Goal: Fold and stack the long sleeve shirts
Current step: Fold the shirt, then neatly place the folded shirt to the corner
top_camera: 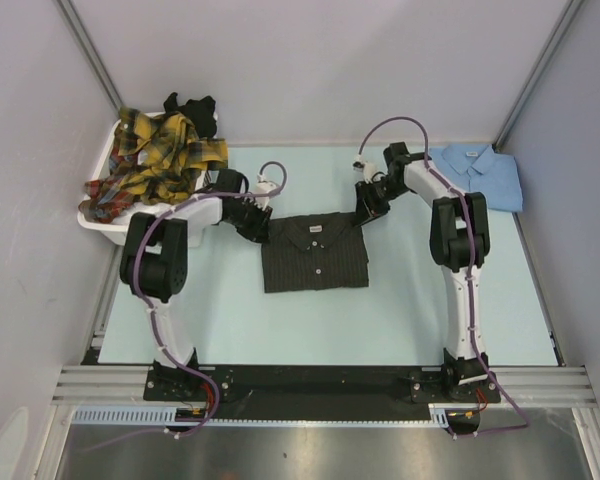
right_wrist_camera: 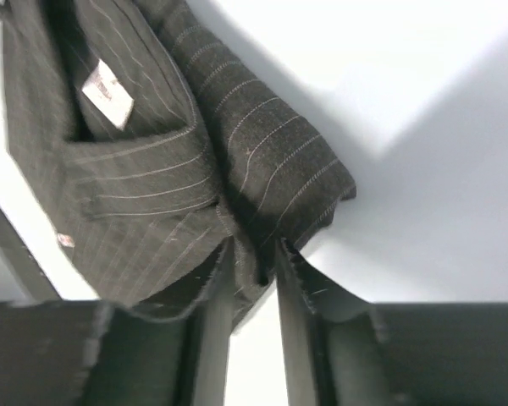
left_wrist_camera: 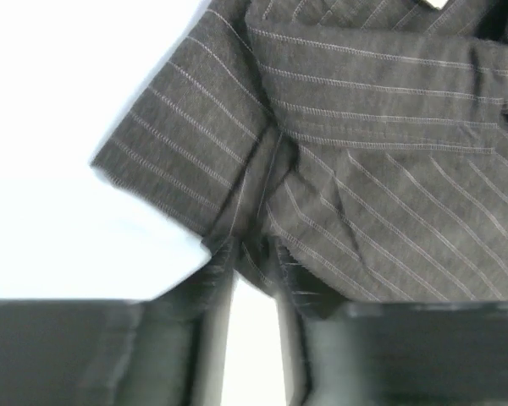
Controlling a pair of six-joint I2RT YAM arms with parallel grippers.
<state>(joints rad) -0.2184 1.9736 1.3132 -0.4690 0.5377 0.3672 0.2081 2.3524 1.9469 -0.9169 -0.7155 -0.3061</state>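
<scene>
Both grippers at the pinstriped shirt
From above, my left gripper and right gripper sit at its top corners, and it lies folded flat between them. Left wrist: a shoulder fold lies in my slightly parted jaws; pinched or free, I cannot tell. Right wrist: likewise, with the collar label beyond, to the left.

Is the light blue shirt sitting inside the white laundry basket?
No, the light blue shirt lies folded flat at the far right, apart from the white basket at far left, which holds the plaid shirts.
</scene>
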